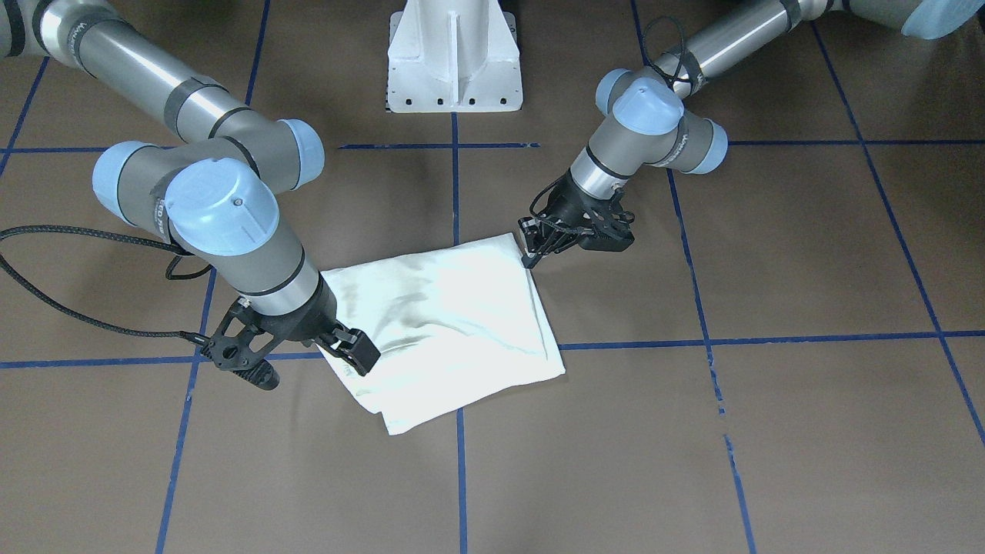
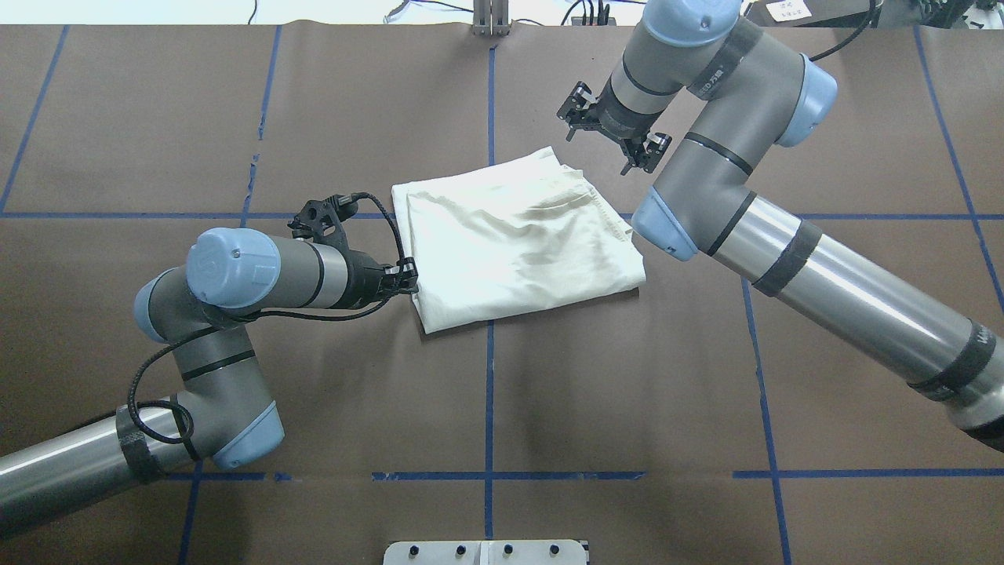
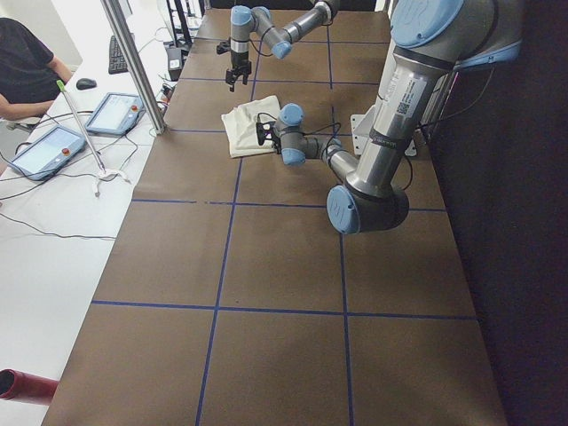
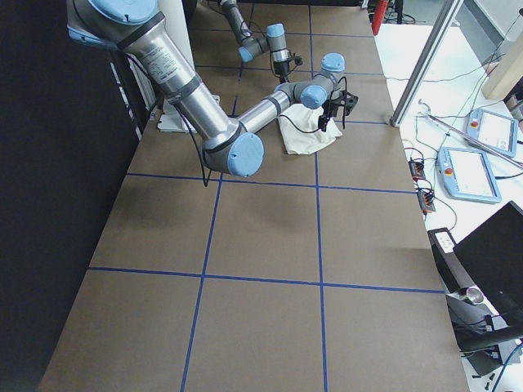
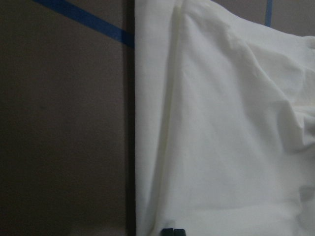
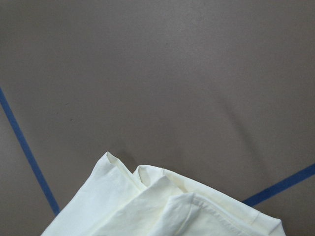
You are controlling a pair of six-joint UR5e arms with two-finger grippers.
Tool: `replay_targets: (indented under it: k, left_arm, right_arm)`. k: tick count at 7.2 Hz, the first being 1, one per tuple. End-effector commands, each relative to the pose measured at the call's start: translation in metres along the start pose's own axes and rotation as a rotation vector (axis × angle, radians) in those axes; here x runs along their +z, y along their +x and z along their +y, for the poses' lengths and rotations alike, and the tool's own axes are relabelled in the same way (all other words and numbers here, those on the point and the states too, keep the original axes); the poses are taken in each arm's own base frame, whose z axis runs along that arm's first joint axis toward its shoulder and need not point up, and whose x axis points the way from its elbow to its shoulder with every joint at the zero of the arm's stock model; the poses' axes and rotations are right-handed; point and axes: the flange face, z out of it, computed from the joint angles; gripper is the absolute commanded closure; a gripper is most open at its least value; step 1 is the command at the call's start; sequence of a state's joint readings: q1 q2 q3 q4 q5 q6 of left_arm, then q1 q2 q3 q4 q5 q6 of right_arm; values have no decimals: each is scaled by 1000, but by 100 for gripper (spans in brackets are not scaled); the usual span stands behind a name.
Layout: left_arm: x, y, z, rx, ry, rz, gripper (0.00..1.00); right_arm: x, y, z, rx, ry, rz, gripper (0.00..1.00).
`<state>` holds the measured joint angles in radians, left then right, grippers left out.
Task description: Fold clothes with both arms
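**Two robot arms work a folded cream-white T-shirt** (image 2: pixel 518 235) on a brown table (image 2: pixel 314 392) ruled with blue tape lines (image 2: pixel 489 377).

The left gripper (image 2: pixel 409 281) points steeply down, low over the tabletop, with its tip at the shirt's nearest edge. Whether its fingers are clamped on the cloth or free cannot be told. Ahead of it the shirt spreads as a rough rectangle of several layers, plain side up and lightly rumpled. In the left wrist view, the straight folded edge runs directly away from the tool.

The right gripper (image 2: pixel 600 151) hangs above the table pointing down, its fingers spread wide and holding nothing. The shirt's layered corner lies just below it, and in the front-facing view one finger overlaps the cloth's edge.

The white pedestal base (image 1: pixel 454 61) stands behind both tools, well apart from the shirt. A person (image 3: pixel 22 67) sits at a white side table near two tablets (image 3: pixel 114 114).
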<state>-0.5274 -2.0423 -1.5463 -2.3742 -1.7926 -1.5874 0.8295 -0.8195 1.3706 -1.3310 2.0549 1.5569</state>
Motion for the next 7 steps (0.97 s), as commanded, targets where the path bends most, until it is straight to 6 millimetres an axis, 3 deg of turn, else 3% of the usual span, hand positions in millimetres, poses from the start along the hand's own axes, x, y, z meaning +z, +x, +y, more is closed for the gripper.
replay_targets:
  k: [1,3,5,6,7]
  left_arm:
    - [-33,12,0,26,17,-65,100]
    - [-94,-49,10,135,17,-93,100]
    - [-163,-110,-10,310,54,-146,100]
    - [-203,-137,-31,363,70,-174,100]
    - [-249,-163,-68,414,27,-176,100]
  right_arm:
    - [-5,35,1,-8,2,-4,0]
    - [-32,103,-11,-48,18,-16,0]
    - [-65,221,-42,-191,52,35,0]
    - [-89,287,-73,-258,49,61,0]
    - [-116,363,-109,-353,33,82,0]
